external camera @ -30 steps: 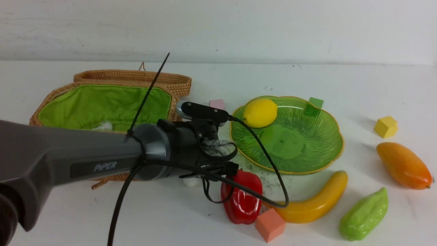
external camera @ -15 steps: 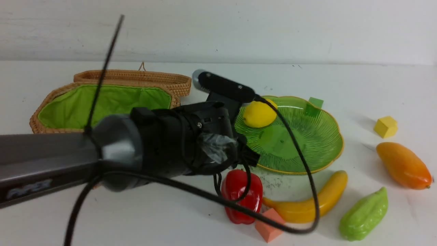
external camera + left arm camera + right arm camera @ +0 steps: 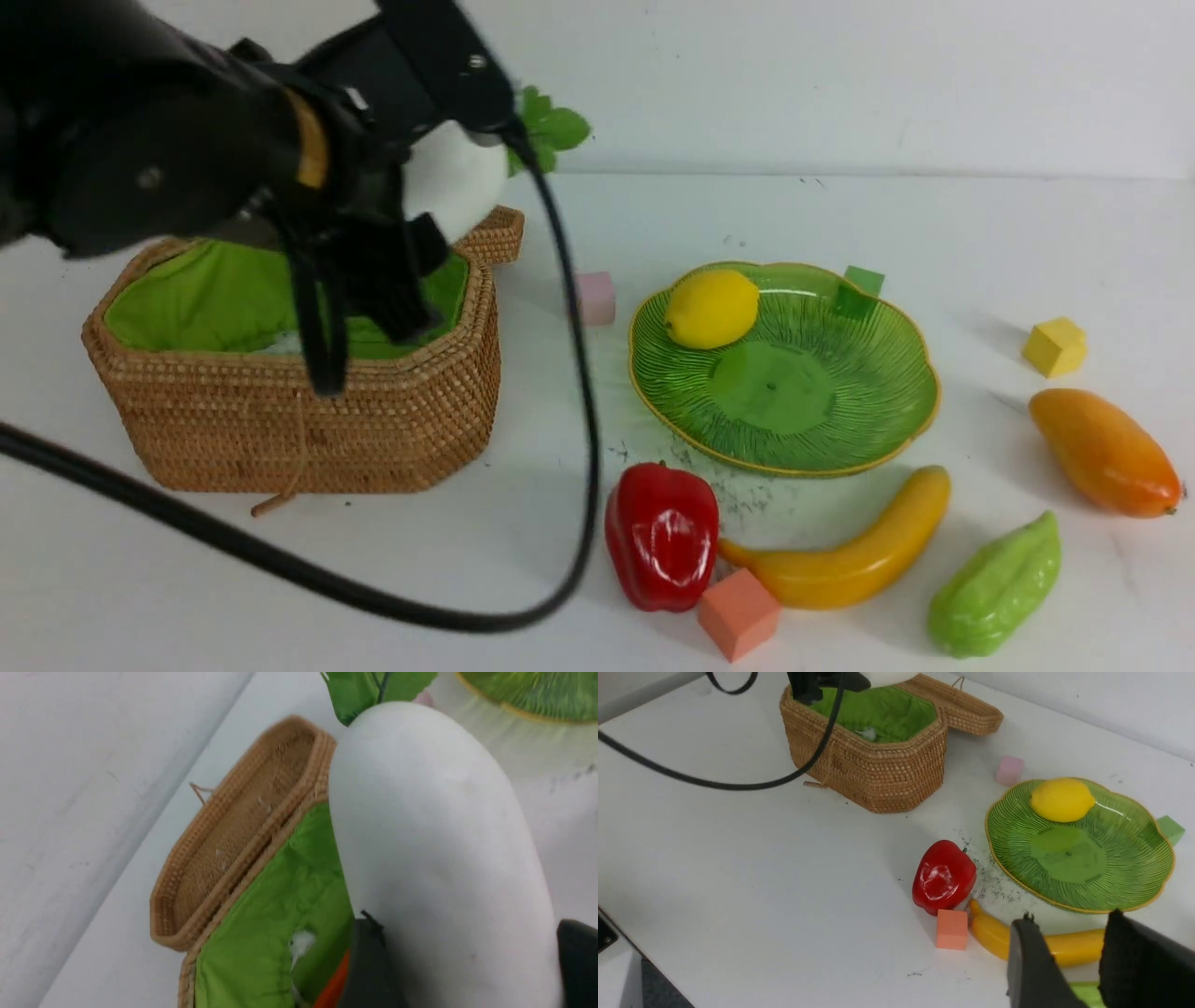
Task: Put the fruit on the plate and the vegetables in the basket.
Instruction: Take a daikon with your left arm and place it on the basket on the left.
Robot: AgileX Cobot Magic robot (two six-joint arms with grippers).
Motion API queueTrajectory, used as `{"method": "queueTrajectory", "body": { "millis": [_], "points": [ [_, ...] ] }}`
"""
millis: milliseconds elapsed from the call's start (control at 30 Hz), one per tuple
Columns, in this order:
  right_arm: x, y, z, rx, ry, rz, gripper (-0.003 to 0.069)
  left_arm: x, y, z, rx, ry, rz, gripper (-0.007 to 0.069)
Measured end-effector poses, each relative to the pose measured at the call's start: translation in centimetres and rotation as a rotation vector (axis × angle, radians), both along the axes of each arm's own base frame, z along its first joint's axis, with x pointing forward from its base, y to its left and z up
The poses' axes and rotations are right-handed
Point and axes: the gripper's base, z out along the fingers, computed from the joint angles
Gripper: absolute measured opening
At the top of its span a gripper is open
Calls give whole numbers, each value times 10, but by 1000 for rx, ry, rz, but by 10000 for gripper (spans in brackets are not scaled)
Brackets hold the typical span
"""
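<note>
The left gripper (image 3: 472, 970) clamps the radish (image 3: 430, 826) above the basket (image 3: 308, 420), likely to drop it in; the right gripper (image 3: 1073, 938) hangs empty, jaws apart.

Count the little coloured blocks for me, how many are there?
4. A pink block beside the basket, a green block behind the plate, a yellow block near the mango, an orange block by the red pepper. The basket might hide more.
</note>
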Motion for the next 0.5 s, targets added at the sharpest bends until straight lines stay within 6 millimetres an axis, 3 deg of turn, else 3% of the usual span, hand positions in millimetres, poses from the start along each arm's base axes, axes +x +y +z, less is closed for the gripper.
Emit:
{"method": "queueTrajectory", "body": {
  "millis": [33, 100, 200, 367, 500],
  "points": [
    [0, 0, 0, 0, 0, 0, 236, 0, -1, -1, 4, 5, -12, 453],
    [0, 0, 0, 0, -2, 3, 236, 16, 27, -11, 35, 65, -34, 453],
    [0, 0, 0, 2, 0, 5, 236, 32, 52, -24, 71, 100, -82, 453],
    [-1, 1, 0, 7, 1, 9, 236, 53, 81, -45, 135, 131, -116, 453],
    [-1, 2, 1, 16, 5, 17, 236, 63, 92, -55, 138, 128, -85, 453]
  ]
}}
